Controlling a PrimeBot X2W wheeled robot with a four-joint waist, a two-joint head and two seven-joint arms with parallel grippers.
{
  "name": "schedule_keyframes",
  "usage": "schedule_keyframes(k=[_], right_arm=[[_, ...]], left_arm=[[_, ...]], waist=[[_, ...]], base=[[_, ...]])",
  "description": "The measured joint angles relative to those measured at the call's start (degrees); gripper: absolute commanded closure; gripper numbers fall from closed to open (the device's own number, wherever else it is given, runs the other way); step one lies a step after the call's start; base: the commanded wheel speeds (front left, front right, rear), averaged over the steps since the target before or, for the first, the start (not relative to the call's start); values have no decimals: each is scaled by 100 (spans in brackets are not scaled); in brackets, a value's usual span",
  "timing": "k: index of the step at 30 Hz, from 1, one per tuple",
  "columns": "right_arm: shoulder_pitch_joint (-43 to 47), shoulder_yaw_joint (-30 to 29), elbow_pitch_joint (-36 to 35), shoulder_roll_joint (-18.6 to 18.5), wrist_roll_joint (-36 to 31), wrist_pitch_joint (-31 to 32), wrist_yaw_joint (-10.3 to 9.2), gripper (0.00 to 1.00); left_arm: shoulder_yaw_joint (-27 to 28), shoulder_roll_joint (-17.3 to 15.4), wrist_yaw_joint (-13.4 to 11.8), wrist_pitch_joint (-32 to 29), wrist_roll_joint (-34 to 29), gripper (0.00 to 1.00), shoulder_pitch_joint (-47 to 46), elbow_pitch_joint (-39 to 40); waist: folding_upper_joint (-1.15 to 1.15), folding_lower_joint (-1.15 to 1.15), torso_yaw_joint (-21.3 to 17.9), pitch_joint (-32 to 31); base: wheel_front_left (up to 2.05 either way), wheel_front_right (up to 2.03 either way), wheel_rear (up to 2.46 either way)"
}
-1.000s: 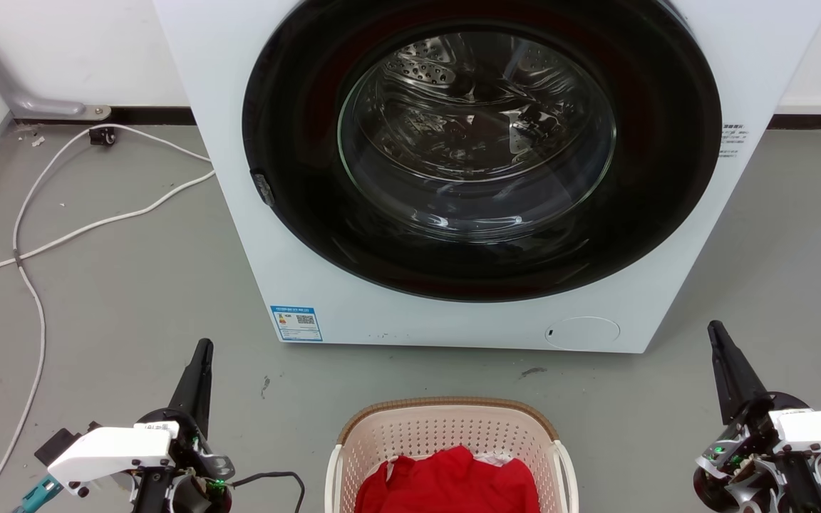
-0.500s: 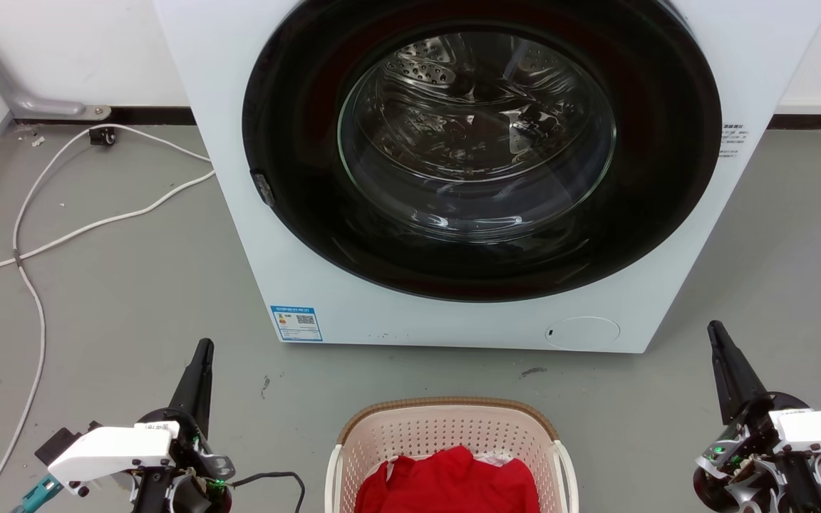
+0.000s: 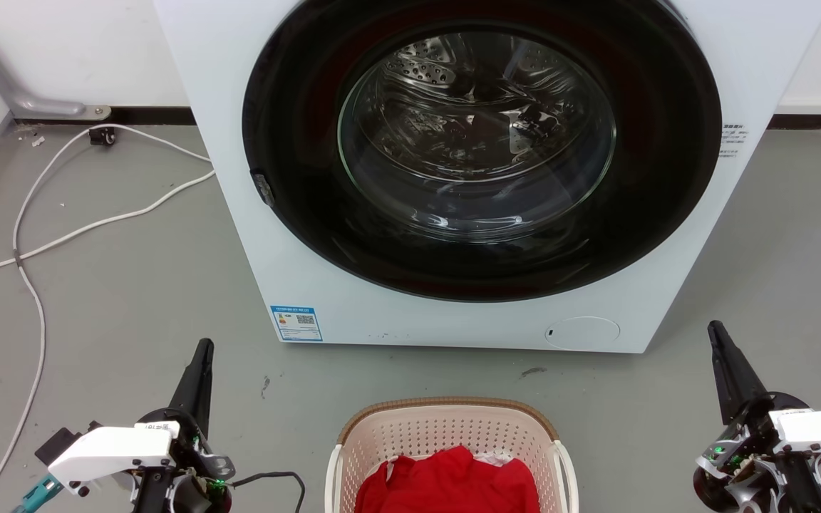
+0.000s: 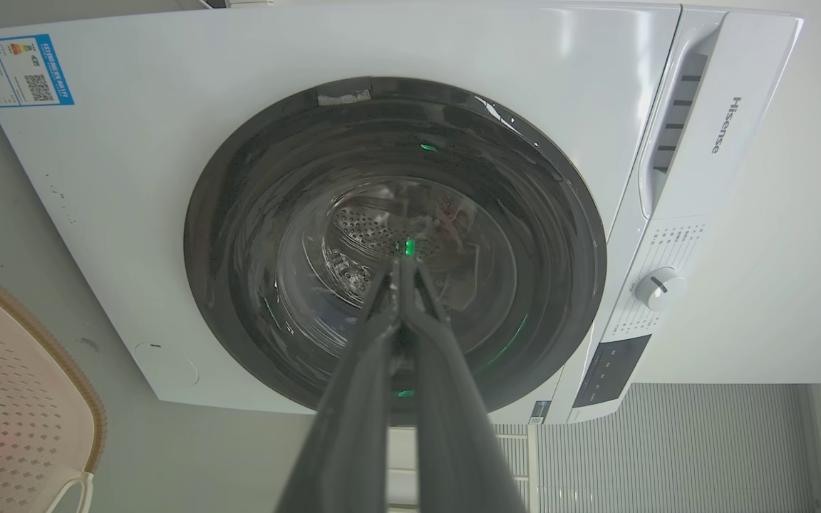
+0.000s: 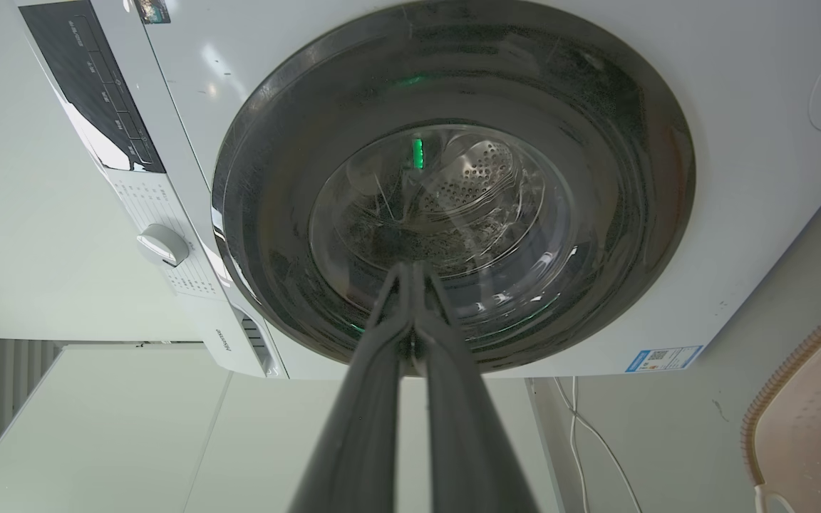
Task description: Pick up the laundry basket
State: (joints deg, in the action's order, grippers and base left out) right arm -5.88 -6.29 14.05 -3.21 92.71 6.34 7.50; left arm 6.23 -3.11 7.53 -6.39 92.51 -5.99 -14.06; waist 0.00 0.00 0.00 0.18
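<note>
The washing machine [image 3: 482, 164] is standing on the floor [image 3: 132, 285], facing me. The laundry basket [image 3: 446, 431], carrying a red cloth [image 3: 446, 484], is sitting near its front, between my left gripper [image 3: 202, 353] and right gripper [image 3: 717, 335]. I am holding both clenched and empty, probably ready to reach its handles [image 3: 567, 467].

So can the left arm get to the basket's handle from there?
Probably yes. The left end effector, shut, sits apart from the laundry basket on its left, with grey floor between it and the white side handle. It would need to open and swing in first.
</note>
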Motion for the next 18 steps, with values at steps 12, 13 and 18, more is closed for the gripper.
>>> schedule_keyframes(k=[12,13,18], right_arm=[[301,36,263,29,-113,-140,-2,0],[302,41,253,29,-185,-174,-2,0],[330,59,52,29,-940,-338,-2,0]], left_arm=[[-33,40,-4,137,-132,0,285,-227],[-29,40,-4,171,-194,0,285,-214],[-25,40,-19,321,-709,0,285,-47]], waist=[[0,0,-3,3],[0,0,-4,4],[0,0,-7,13]], base=[[0,0,0],[0,0,0],[0,0,0]])
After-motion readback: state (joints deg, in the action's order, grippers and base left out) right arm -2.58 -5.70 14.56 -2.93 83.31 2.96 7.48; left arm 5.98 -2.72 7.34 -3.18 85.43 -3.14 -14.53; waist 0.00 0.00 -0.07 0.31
